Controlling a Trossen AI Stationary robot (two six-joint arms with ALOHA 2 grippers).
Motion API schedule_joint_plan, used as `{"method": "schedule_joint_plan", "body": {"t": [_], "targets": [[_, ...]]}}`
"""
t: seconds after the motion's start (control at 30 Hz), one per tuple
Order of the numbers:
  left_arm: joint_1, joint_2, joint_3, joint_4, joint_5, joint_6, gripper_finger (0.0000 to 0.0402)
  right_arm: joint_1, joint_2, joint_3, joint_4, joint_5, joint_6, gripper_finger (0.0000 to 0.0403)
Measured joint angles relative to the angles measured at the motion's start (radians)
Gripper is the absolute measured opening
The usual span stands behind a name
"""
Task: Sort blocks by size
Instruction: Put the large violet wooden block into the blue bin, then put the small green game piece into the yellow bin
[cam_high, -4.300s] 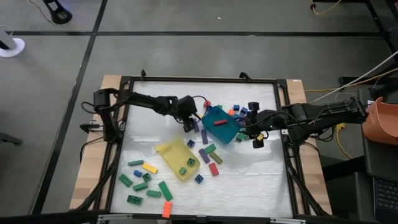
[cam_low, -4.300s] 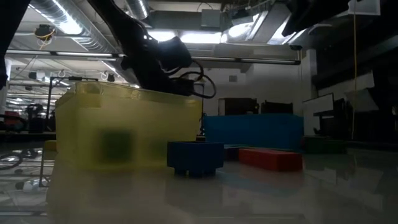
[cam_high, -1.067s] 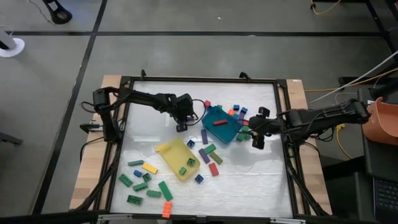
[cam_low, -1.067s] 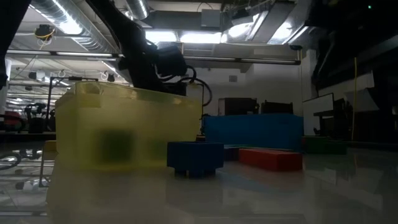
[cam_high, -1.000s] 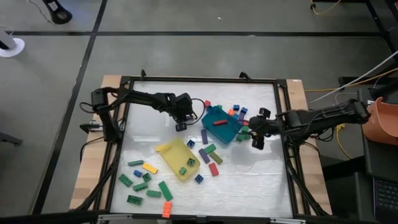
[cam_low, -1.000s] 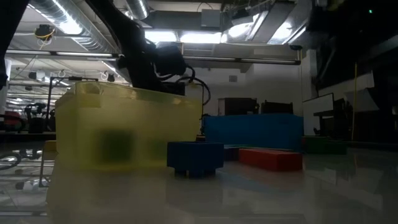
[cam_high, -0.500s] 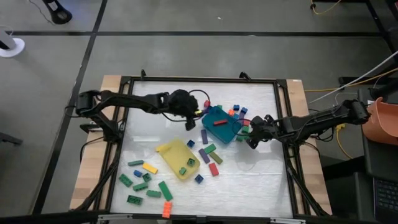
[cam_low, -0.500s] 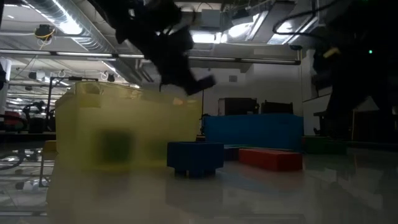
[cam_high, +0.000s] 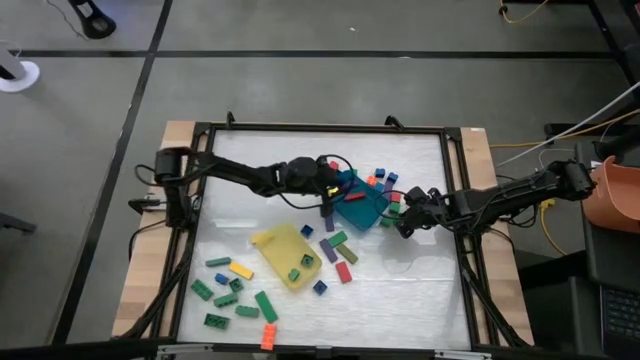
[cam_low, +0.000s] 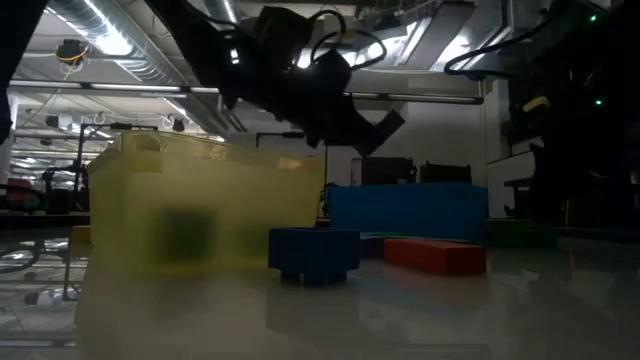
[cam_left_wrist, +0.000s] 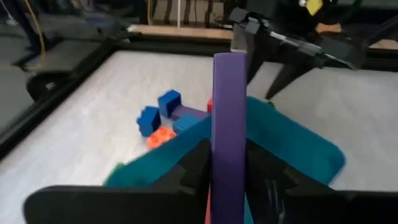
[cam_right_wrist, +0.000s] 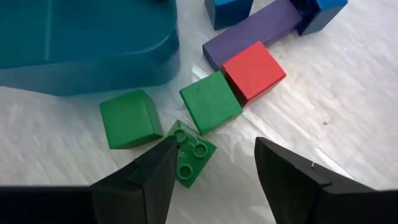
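Observation:
My left gripper (cam_high: 334, 190) is at the left rim of the teal tray (cam_high: 360, 205), shut on a long purple block (cam_left_wrist: 229, 106). A red bar (cam_high: 354, 197) lies in that tray. My right gripper (cam_right_wrist: 214, 174) hangs open, low over a studded green block (cam_right_wrist: 191, 155) beside two green cubes (cam_right_wrist: 210, 101) and a red cube (cam_right_wrist: 254, 70), at the tray's right side (cam_high: 392, 215). One finger (cam_right_wrist: 163, 163) is right next to the studded block; I cannot tell if they touch. More blocks lie loose near the yellow tray (cam_high: 285, 255). My left gripper pinches the purple block's near end (cam_left_wrist: 227, 171) between its two fingers (cam_left_wrist: 196, 165). The fingers come from the table's left, slanting slightly down, and the block runs on forward past them. It is lifted clear, its free end (cam_left_wrist: 229, 62) out over the teal tray.
The yellow tray holds some green blocks (cam_high: 298, 267). Green, yellow and orange blocks (cam_high: 235, 295) are scattered near the front left. Blue and orange blocks (cam_high: 380, 178) sit behind the teal tray. A black frame (cam_high: 460, 250) rims the table.
My left gripper has risen and gone toward the table's right edge to the teal tray, tipping from pointing down to nearly level. My right gripper has sunk toward the green blocks by the tray and rolled about its own axis.

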Motion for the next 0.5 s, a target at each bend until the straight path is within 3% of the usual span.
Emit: {"method": "schedule_joint_plan", "body": {"t": [0.33,0.5], "targets": [[0.0,0.033,0.0,0.011,-0.03,-0.057,0.0162,0.0,0.0,0.0,0.066,-0.038,-0.003,0.0214],[0.0,0.031,0.0,0.014,-0.03,-0.05,0.0179,0.0,0.008,0.0,0.074,-0.036,0.0,0.0214]]}}
